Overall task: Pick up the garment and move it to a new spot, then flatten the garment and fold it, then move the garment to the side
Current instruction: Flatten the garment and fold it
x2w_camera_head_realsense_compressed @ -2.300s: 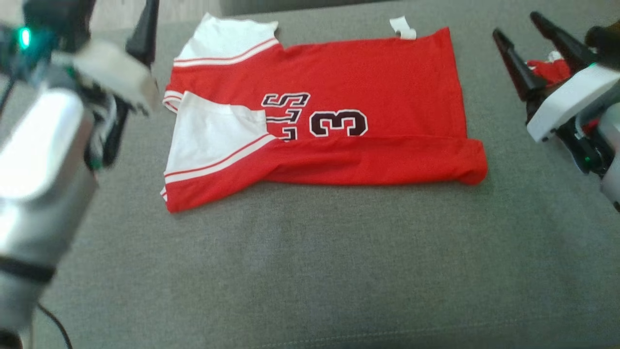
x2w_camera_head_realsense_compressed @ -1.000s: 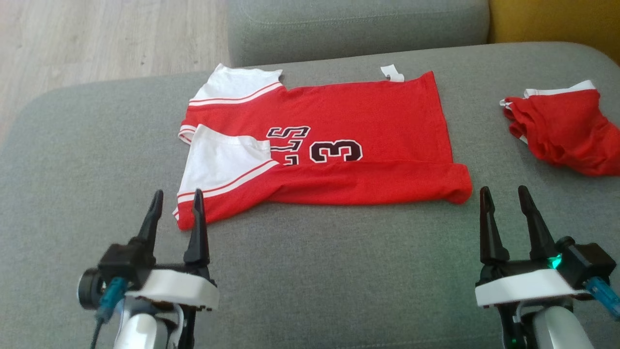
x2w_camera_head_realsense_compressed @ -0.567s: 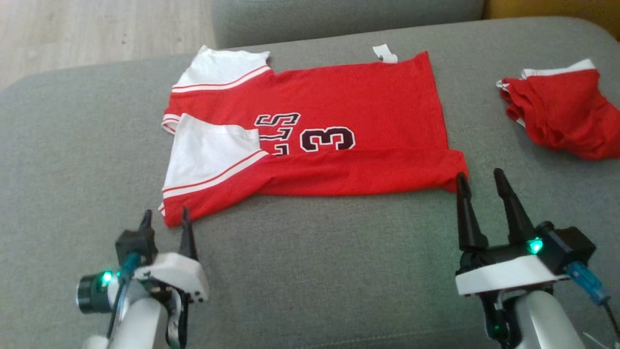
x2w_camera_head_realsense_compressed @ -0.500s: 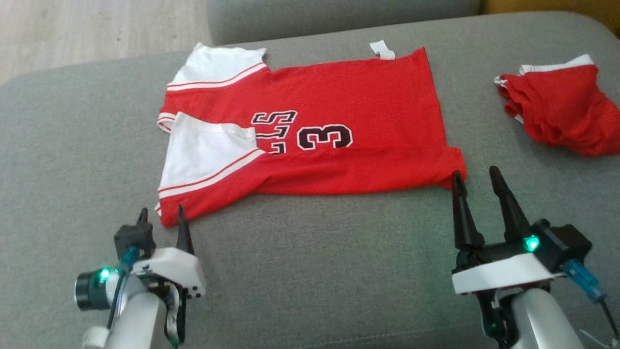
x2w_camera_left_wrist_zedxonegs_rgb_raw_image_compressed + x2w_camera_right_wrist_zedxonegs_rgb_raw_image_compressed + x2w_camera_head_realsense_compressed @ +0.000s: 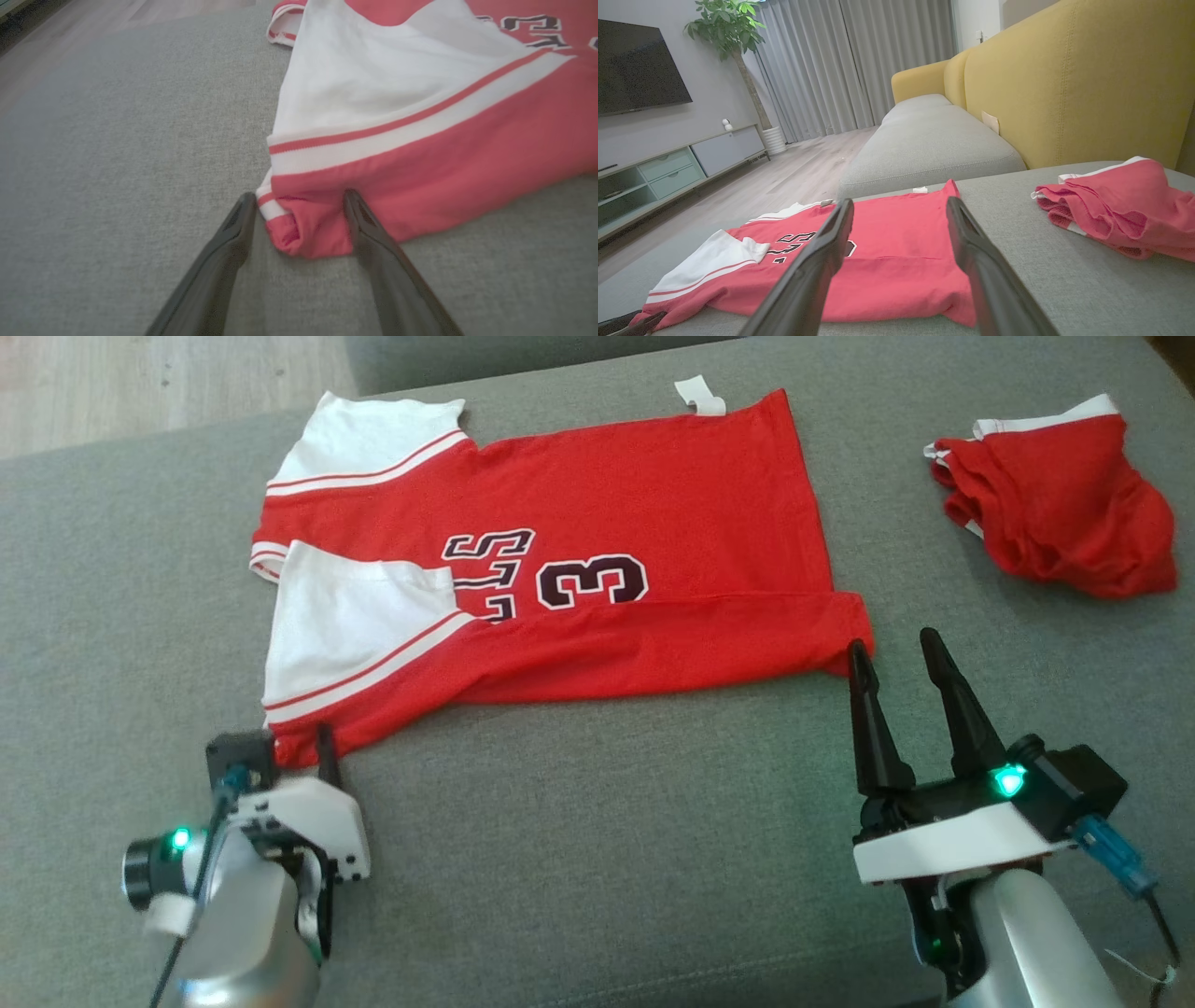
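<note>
The garment (image 5: 597, 504) is a red jersey with white sleeves and a dark "3", lying flat on the grey sofa cushion (image 5: 597, 840) with its near edge folded over. My left gripper (image 5: 297, 749) is open and low on the cushion. In the left wrist view the garment's near left corner (image 5: 303, 233) lies between the left gripper's (image 5: 299, 198) fingers. My right gripper (image 5: 892, 644) is open at the near right corner, its left fingertip at the hem. In the right wrist view the right gripper (image 5: 899, 201) looks out over the garment (image 5: 887, 261), holding nothing.
A second crumpled red garment (image 5: 1055, 513) lies on the cushion to the right, also seen as the red heap (image 5: 1115, 205). A yellow sofa back (image 5: 1064, 84) rises behind it. Wooden floor (image 5: 140, 383) lies beyond the cushion's far left edge.
The head camera has shifted. Both grippers moved back to the garment's near corners; the left one dropped low so the corner sits between its fingers. Both stayed open.
</note>
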Controlling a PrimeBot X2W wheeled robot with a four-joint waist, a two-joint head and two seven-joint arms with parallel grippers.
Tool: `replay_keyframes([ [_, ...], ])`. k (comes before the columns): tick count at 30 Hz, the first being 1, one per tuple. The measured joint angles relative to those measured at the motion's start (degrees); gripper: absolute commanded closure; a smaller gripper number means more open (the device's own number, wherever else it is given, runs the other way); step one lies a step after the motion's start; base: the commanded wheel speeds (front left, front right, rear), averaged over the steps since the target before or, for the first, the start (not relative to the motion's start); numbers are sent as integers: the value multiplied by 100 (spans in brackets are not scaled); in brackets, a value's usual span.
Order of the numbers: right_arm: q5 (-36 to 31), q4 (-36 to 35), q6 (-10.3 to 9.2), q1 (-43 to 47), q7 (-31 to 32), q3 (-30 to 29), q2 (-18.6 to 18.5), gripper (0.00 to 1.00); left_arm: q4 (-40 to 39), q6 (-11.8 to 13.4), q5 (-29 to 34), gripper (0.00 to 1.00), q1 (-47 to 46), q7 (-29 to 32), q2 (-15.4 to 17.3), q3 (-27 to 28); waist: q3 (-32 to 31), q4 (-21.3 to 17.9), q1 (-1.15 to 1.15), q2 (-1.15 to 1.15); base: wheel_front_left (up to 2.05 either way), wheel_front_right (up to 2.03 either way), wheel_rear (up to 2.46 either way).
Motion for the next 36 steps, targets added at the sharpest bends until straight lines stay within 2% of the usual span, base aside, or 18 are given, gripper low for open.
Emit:
replay_keyframes([
  [5,37,-20,0,1,0,-1,0,0,356,-126,0,0,-328,190,54,-78,63,-53,0,0,0,0,0],
  [6,37,-26,0,1,1,-1,0,0,398,-155,-2,56,-377,219,58,-83,70,-53,0,0,0,0,0],
  [7,37,-31,0,1,1,-2,0,0,448,-181,-2,100,-424,225,60,-89,73,-48,0,0,0,0,0],
  [9,36,-35,0,1,1,-5,0,0,500,-252,-2,100,-471,213,47,-127,72,-28,0,0,0,0,0],
  [14,-55,172,0,-1,1,-78,0,0,470,-245,-59,100,-493,-32,-35,-175,18,128,0,0,0,0,0],
  [18,-185,506,0,-53,142,-349,0,0,-85,-235,-43,100,-394,-77,-37,-238,-14,277,0,0,0,0,0],
  [22,-237,937,0,-329,397,-539,0,0,-1118,-227,78,100,-238,-79,-40,-330,-15,410,0,0,0,0,0],
  [25,-186,1322,0,-547,579,-719,1,0,-1581,-247,133,100,-16,-83,-37,-412,-7,470,0,0,0,0,0],
  [30,-119,2146,0,-901,949,-1118,0,0,-1820,-247,272,100,304,-83,-24,-528,43,533,0,0,0,0,0],
  [36,31,2891,0,-1376,1066,-1198,-1,0,-1923,-247,271,100,303,-83,-15,-569,113,579,0,0,0,0,0],
])
